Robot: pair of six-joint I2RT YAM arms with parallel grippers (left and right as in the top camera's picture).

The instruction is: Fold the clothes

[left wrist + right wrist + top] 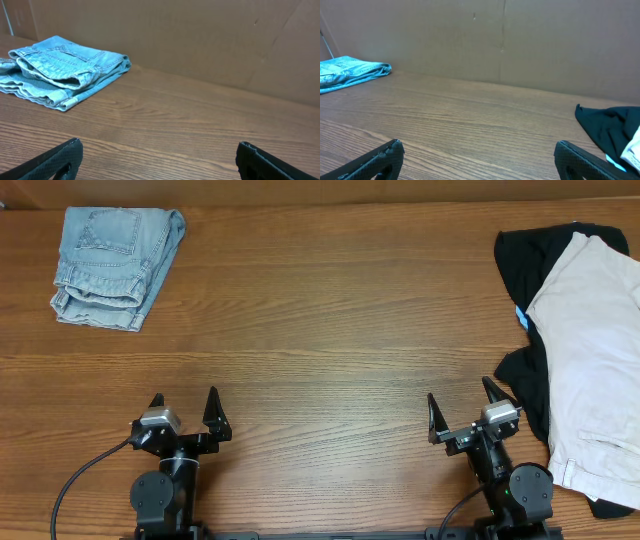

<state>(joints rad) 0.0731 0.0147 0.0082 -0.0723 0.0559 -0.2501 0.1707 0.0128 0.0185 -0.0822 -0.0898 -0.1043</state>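
The light-blue denim shorts (115, 264) lie folded in a compact stack at the table's far left corner. They also show in the left wrist view (62, 70) and, at the far left edge, in the right wrist view (350, 72). My left gripper (185, 402) is open and empty near the front edge, well in front of the shorts; its fingers show in its wrist view (159, 150). My right gripper (463, 400) is open and empty at the front right (479, 150).
Cream-beige trousers (595, 350) lie on a black garment (535, 270) at the right edge, close to my right gripper; the black garment shows in the right wrist view (607, 127). A brown wall runs behind the wooden table (330, 330).
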